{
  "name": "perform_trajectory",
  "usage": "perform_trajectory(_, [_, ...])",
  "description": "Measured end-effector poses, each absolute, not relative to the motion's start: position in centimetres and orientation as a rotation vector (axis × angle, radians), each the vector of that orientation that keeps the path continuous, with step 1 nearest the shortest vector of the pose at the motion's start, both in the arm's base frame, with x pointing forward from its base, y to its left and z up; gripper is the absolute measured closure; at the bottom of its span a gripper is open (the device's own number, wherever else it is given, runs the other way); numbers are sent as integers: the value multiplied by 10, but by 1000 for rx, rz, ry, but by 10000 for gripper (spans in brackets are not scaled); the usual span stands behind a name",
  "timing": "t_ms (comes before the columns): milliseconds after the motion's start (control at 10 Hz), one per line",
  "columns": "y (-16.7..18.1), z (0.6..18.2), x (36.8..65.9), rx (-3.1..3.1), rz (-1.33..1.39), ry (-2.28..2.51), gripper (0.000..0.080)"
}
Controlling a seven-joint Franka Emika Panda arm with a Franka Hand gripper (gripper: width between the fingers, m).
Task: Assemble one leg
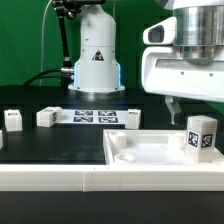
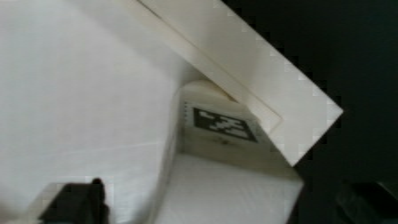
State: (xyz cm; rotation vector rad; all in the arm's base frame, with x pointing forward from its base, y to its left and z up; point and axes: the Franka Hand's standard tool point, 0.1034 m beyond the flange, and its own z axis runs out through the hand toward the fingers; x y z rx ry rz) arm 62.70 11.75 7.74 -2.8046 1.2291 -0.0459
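Worktop [image 1: 60, 150] comes first by size: a dark surface carrying every loose part. Next is the large white panel [image 1: 140, 150] with a raised rim, lying flat at the front toward the exterior view's right, presumably so that its corner can receive a leg. Behind it, flat at the centre, lies the marker board [image 1: 97, 116].

The arm [image 1: 190, 60] fills the upper part of the exterior view's right, its white wrist housing hanging over the panel and the tool [image 1: 172, 106] pointing straight down, short of the panel surface. That vertical pose looks suited to a descent onto something below it (a judgement, not a thing seen).

One leg [image 1: 201, 136], a stubby white block with a square tag facing the camera, stands upright at the panel's corner on the exterior view's right, in the spot where a leg would be fitted; whether it is seated or only resting there cannot be told. The wrist view shows the same tagged block [image 2: 224, 122] tucked against the panel's rim, beyond the two dark fingertips [image 2: 75, 203], which stand well apart with the block's top between them. The tool is thus spread around the leg but not touching it.

Four more legs sit on the worktop: two at the exterior view's left edge [image 1: 13, 120], one beside the marker board [image 1: 47, 117], one just behind the panel [image 1: 132, 119].
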Motion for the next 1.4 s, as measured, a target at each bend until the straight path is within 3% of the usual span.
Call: perform_trajectory(1400, [121, 74, 624, -3077, -89, -575, 151])
